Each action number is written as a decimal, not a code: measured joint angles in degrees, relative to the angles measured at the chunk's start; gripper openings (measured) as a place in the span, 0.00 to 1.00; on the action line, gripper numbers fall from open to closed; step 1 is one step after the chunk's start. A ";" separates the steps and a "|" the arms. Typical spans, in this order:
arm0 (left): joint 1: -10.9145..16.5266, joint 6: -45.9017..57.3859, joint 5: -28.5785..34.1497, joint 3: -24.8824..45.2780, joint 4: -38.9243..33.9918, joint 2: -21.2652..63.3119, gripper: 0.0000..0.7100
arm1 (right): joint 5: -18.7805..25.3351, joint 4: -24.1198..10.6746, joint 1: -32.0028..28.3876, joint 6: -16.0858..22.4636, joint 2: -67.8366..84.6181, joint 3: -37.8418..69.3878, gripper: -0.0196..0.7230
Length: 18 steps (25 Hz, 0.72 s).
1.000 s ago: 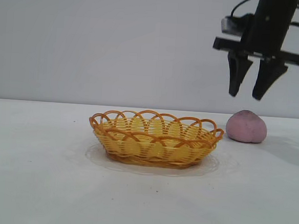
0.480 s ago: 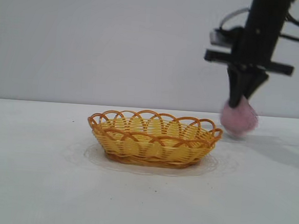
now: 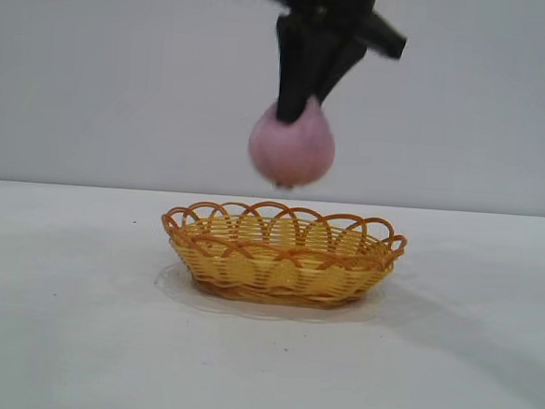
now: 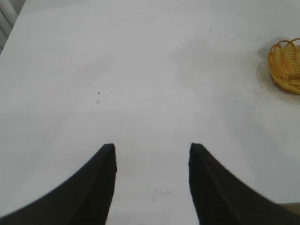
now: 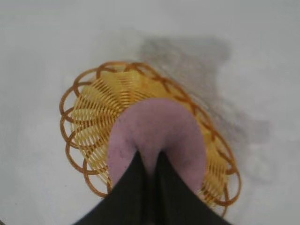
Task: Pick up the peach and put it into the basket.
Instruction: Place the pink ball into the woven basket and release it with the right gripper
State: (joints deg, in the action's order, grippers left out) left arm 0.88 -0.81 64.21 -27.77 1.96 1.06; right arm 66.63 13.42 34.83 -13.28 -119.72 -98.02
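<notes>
The pink-mauve peach hangs in the air above the middle of the yellow wicker basket, clear of its rim. My right gripper is shut on the peach, its black fingers pinching the top. From the right wrist, the peach bulges round the right gripper, and the basket lies directly beneath. My left gripper hovers open over bare table well away from the basket, with nothing between its fingers.
The white table stretches around the basket on all sides. A plain wall stands behind. The peach and arm cast a shadow beside the basket.
My right gripper closed on the peach at the right, lifted it off the table and carried it left to above the basket. The left gripper's opening stays the same.
</notes>
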 joint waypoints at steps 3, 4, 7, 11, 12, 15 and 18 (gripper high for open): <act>0.00 0.00 0.00 0.00 0.00 0.00 0.43 | -1.44 0.00 0.33 0.21 -2.50 1.51 0.03; 0.00 0.00 0.00 0.00 0.00 0.00 0.43 | -1.73 0.00 0.33 0.21 -3.19 1.64 0.03; 0.00 -0.22 0.00 0.00 0.00 0.00 0.43 | -2.35 -0.12 0.33 0.33 -4.09 1.76 0.11; 0.00 -0.22 0.00 0.00 0.00 0.00 0.43 | -2.70 -0.37 0.33 1.36 -4.09 1.76 0.35; 0.00 -0.22 0.00 0.00 0.00 0.00 0.43 | -2.57 -0.39 0.33 1.62 -3.96 1.76 0.45; 0.00 -0.22 0.00 0.00 0.00 0.00 0.43 | -1.36 -0.66 0.33 1.98 -2.10 1.76 0.64; 0.00 -0.22 0.00 0.00 0.00 0.00 0.43 | -1.12 -2.88 -0.09 3.97 1.12 1.76 0.64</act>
State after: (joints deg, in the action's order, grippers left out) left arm 0.88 -1.03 64.21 -27.77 1.96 1.06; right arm 65.50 10.53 34.75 -9.31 -118.60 -96.26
